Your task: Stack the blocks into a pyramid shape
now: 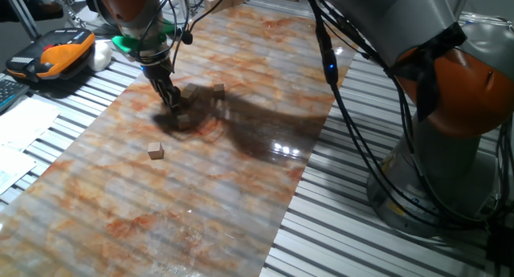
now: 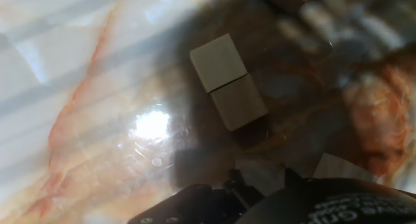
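Gripper (image 1: 172, 100) low over block cluster (image 1: 186, 116) at table's (image 1: 241, 189) far centre; jaws part shut, fingers visible.

Step judged: grasping block. Advice: lift straight, align faces flush with pair (image 2: 227, 81), release gently.

Count: lone block (image 1: 156, 151) at 7 o'clock, another (image 1: 218, 90) at 2 o'clock; cluster count unclear.

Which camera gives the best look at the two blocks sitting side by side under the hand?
The hand view: the two touching blocks fill mid-frame, with their faces clear. The fixed view shows them only as small shapes in shadow beside the hand.
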You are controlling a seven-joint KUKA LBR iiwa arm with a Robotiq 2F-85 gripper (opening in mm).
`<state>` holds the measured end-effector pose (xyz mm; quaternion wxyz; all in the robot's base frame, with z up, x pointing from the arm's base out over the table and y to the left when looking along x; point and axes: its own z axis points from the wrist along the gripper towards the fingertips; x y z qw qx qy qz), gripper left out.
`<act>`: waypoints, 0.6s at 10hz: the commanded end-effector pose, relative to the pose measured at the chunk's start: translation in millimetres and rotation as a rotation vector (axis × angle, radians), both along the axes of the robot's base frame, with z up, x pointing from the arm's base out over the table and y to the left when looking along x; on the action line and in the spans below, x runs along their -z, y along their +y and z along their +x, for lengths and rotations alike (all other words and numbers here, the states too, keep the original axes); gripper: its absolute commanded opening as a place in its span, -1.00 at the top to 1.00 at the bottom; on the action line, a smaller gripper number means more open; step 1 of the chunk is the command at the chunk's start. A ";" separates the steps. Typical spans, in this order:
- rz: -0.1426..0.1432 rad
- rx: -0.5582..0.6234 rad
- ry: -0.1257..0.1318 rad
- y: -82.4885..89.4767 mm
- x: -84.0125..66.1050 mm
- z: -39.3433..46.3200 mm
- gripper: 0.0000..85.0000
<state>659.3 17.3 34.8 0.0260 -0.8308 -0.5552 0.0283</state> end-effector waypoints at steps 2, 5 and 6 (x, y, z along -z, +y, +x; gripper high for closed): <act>-0.002 -0.010 0.004 -1.0 -2.7 -2.7 1.00; -0.008 -0.066 0.001 -0.4 -4.7 -3.6 1.00; -0.012 -0.089 0.006 -0.1 -4.9 -3.5 1.00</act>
